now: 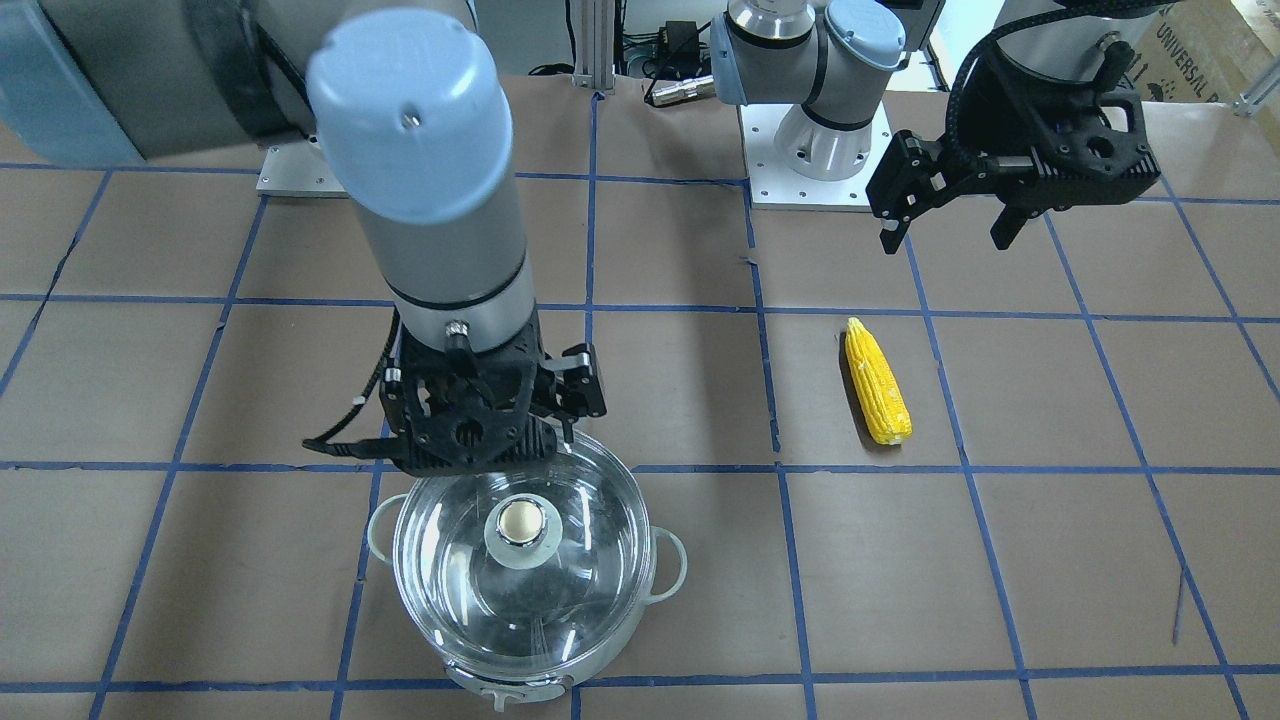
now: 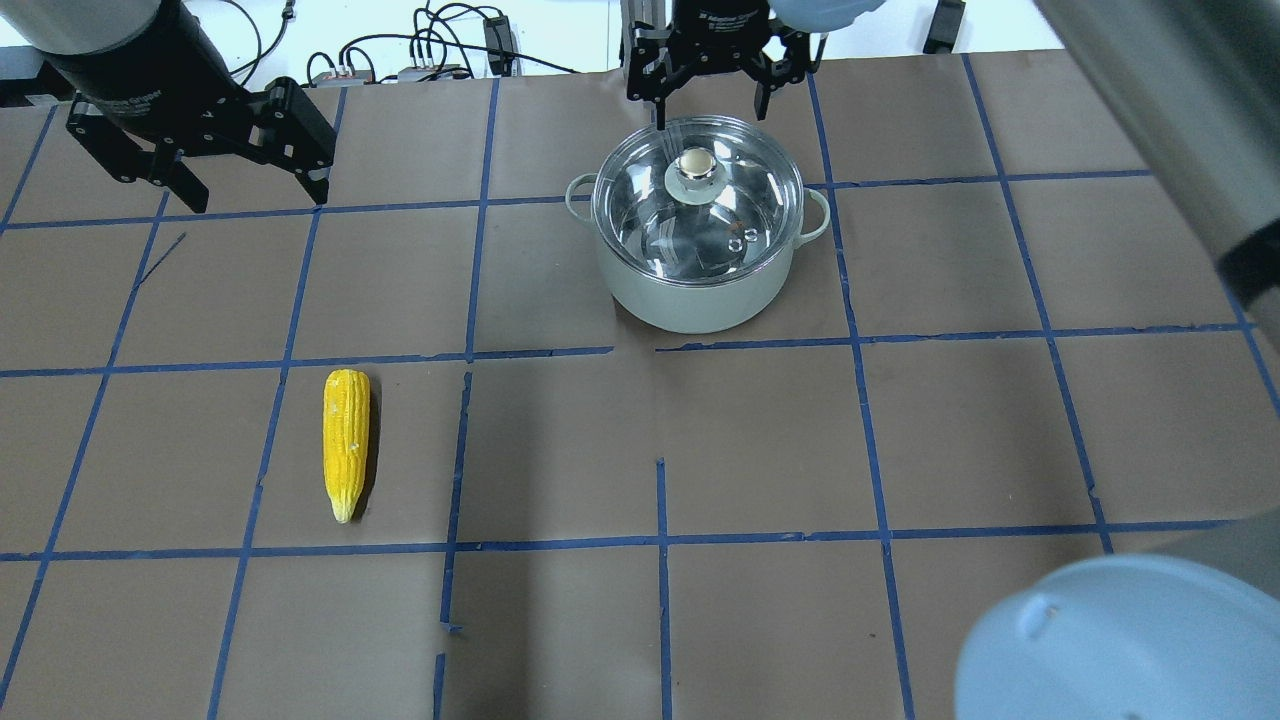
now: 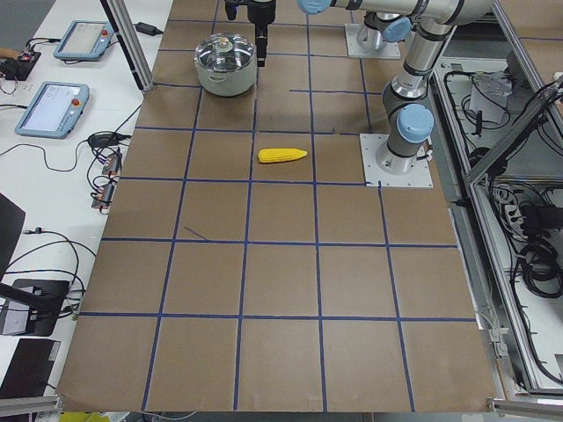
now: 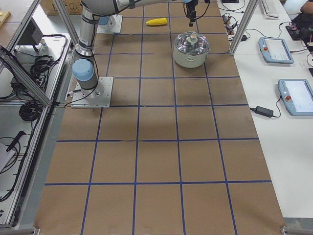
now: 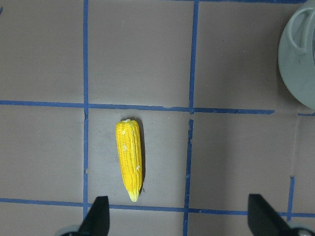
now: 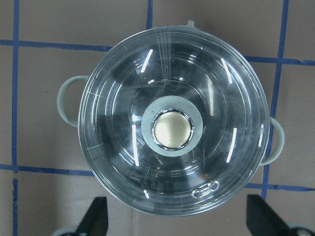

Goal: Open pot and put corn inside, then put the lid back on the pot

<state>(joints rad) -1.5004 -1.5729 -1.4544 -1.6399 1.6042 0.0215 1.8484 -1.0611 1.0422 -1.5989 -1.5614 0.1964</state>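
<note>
On the brown surface (image 2: 760,450), seen from overhead, the pot (image 2: 690,295) wears its lid (image 2: 697,200); the right end effector (image 2: 710,100) hangs above it, jaws apart. The corn (image 2: 346,440) lies well apart, near the left end effector (image 2: 258,190), also spread. The right wrist view shows the lid's gold knob (image 6: 172,130) midway between the open jaws.

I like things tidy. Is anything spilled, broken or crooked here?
Nothing stands out. The lid sits level on the pot, and the corn lies whole on the table, apart from it. Only the blue tape lines have small gaps.
</note>
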